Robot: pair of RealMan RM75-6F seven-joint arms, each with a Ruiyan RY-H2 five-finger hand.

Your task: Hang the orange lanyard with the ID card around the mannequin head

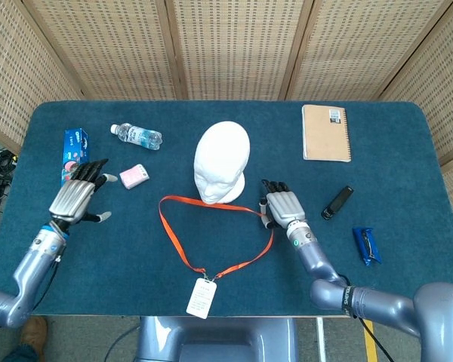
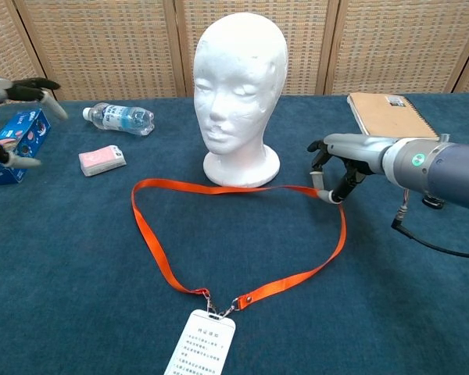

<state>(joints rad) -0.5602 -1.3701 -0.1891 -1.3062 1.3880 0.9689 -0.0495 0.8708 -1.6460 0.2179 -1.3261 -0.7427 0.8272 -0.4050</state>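
The white mannequin head [image 1: 222, 161] [image 2: 240, 86] stands upright mid-table. An orange lanyard [image 1: 178, 243] [image 2: 154, 242] lies in a loop in front of it, its white ID card [image 1: 201, 297] [image 2: 200, 344] at the table's front edge. My right hand [image 1: 281, 206] [image 2: 338, 161] pinches the lanyard's right corner just above the cloth, to the right of the head's base. My left hand [image 1: 78, 197] [image 2: 11, 92] hovers open over the left side of the table, fingers spread, holding nothing.
A blue snack box [image 1: 75, 159] and a water bottle [image 1: 137, 136] lie at the back left, with a small pink pack [image 1: 134, 176] near them. A brown notebook [image 1: 325, 133] is at the back right. A black device [image 1: 337, 202] and a dark wrapped bar [image 1: 366, 245] lie right of my right hand.
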